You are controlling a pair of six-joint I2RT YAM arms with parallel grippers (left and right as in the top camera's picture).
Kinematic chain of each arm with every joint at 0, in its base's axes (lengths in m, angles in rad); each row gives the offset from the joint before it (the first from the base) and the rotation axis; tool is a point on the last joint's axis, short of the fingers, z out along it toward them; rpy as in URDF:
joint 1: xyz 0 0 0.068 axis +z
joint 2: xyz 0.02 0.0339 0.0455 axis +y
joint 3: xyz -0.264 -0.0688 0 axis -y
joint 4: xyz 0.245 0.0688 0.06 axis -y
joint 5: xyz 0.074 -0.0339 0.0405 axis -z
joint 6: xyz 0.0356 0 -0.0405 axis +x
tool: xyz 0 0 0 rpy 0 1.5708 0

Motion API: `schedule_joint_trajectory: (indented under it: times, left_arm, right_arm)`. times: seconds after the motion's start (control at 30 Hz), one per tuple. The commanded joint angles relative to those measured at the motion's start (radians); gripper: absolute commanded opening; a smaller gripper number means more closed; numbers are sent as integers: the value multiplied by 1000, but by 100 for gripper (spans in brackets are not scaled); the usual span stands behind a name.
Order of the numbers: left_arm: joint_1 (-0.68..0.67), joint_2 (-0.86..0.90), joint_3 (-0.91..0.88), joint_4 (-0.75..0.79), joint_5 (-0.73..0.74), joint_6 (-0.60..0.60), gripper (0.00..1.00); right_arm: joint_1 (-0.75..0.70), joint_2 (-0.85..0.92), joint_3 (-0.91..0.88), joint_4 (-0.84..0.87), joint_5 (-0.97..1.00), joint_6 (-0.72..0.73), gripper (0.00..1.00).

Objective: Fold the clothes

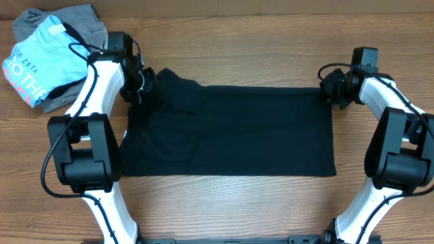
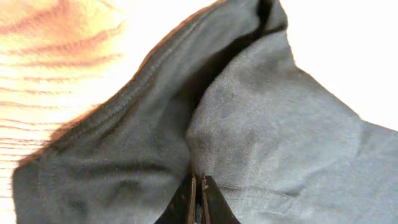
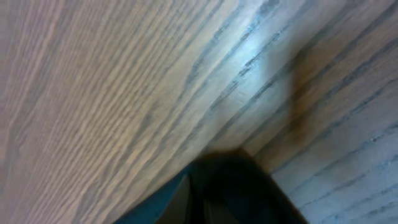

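The black T-shirt (image 1: 230,132) lies flat across the middle of the wooden table as a wide rectangle. Its far left corner is bunched and lifted. My left gripper (image 1: 139,81) is at that corner. In the left wrist view its jaws (image 2: 198,183) are shut on a raised fold of the black fabric (image 2: 267,124). My right gripper (image 1: 332,91) is at the shirt's far right corner. The right wrist view is blurred, with dark fabric (image 3: 236,186) bunched at the fingertips just above the wood, and the jaws look shut on it. No neck label shows.
A light blue printed shirt (image 1: 30,61) lies on a grey garment (image 1: 71,20) at the far left corner of the table, just beyond the left arm. Bare wood (image 1: 230,41) surrounds the black shirt.
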Motion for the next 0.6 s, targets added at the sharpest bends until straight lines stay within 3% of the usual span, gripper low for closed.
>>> schedule_joint_trajectory:
  times: [0.0,0.23,0.57]
  left_arm:
    - [2,-58,51,-31,-6,33,4]
    - [3,-154,58,-95,-11,67,4]
    - [-3,-293,58,-311,-97,69,4]
  right_arm:
    - [-7,-2,85,-40,-2,-14,4]
    - [-7,-57,116,-113,-1,-18,4]
    - [-7,-151,116,-234,-1,-25,4]
